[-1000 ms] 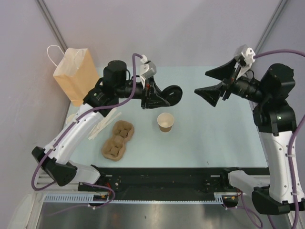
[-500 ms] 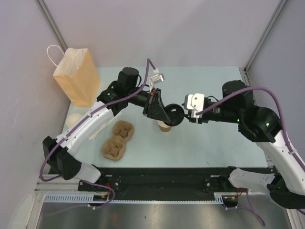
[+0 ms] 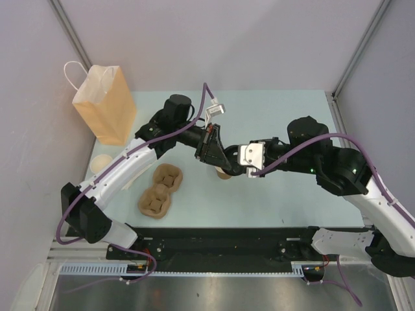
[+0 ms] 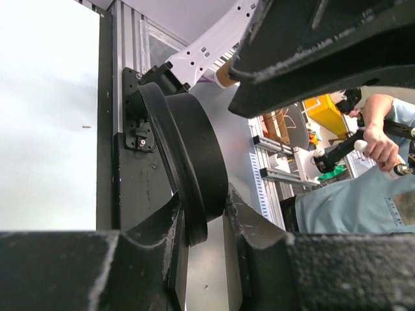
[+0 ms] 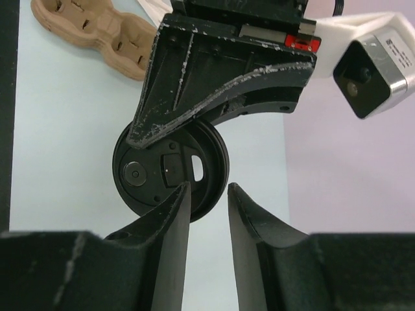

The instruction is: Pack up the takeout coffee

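Observation:
The takeout coffee's brown paper cup point(image 3: 224, 173) stands mid-table, mostly hidden under both grippers; only a sliver of it shows. My left gripper point(image 3: 220, 155) point(image 4: 201, 208) is shut on the edge of a round black lid point(image 4: 194, 155) point(image 5: 152, 175), held on edge well above the cup. My right gripper point(image 3: 231, 164) point(image 5: 207, 191) has reached in from the right. Its jaws are narrowly apart, with the lid's rim showing between them. The lid's rim sits just past the fingertips, and I cannot tell whether they touch it. The cup does not show in either wrist view.
A tan paper bag point(image 3: 104, 103) with a handle stands at the back left. A brown pulp cup carrier point(image 3: 159, 190) point(image 5: 91, 29) lies left of the cup, with pale sticks point(image 3: 137, 173) beside it. A cream round thing point(image 3: 99, 162) sits at the left table edge.
The right arm swung in from the far right to the lid, and its jaws went from wide to narrow. The left arm moved the lid forward and down over the cup.

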